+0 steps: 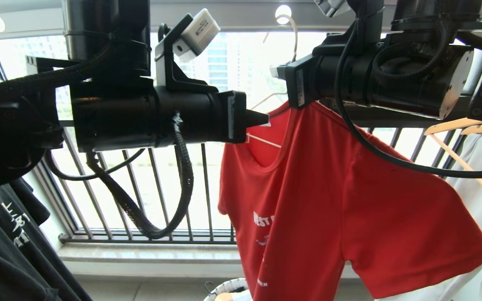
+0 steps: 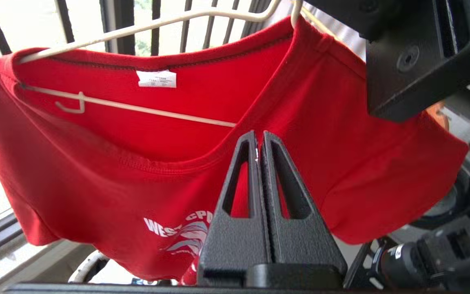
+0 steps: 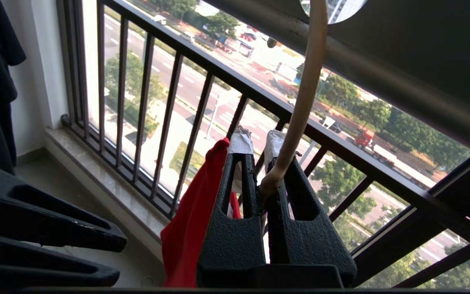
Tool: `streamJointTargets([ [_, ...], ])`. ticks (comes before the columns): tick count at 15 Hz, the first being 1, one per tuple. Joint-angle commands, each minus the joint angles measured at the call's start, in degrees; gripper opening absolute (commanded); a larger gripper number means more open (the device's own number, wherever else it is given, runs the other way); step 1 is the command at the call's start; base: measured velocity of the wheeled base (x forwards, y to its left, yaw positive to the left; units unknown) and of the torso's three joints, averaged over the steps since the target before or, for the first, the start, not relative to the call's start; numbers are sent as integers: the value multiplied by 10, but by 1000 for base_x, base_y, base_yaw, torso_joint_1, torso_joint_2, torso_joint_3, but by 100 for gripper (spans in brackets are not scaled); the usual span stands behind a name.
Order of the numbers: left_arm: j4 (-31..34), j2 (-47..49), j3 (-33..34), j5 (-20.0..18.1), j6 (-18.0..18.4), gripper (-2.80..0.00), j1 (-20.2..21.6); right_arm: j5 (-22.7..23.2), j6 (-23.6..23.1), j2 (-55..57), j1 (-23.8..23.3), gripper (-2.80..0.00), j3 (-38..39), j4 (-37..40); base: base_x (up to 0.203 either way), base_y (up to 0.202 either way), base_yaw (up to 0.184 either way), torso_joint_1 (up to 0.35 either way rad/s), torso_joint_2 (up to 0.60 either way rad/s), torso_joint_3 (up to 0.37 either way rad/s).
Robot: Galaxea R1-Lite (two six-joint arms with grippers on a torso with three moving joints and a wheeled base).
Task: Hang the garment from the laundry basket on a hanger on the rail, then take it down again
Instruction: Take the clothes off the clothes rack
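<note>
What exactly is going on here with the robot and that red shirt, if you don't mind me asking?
The robot has both arms raised at the rail. Its right gripper is shut on the neck of the cream wire hanger, whose hook is in a rail hole. The left gripper is shut on the front collar of the red T-shirt draped on that hanger.

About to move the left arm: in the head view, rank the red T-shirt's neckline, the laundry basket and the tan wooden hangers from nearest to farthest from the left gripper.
1. The red T-shirt neckline: right at the left gripper tips, which are shut.
2. The tan wooden hangers: far off to the right, at about gripper height.
3. The laundry basket: well below, at the bottom edge of the view.

The last two are close to call.
</note>
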Motion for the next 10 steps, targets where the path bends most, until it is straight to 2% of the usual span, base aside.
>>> streamJointTargets([
  [1,0,6,4,-99,-4,-280,49,0,-1,-1,-1,-280,2,-1,0,0,0,0,0,0],
  [3,-1,23,-1,-148,-3,-280,73,0,-1,-1,0,-280,2,-1,0,0,0,0,0,0],
  [4,-2,27,-3,-180,-3,0,83,0,-1,-1,0,-280,2,-1,0,0,0,0,0,0],
  [6,-38,40,-2,-238,-3,0,98,0,-1,-1,0,-280,2,-1,0,0,0,0,0,0],
  [7,-63,55,-2,-251,-4,0,100,0,-1,-1,-1,-280,2,-1,0,0,0,0,0,0],
  [10,-96,97,-15,-257,-3,0,101,0,-1,-1,0,-280,1,-1,0,0,0,0,0,0],
])
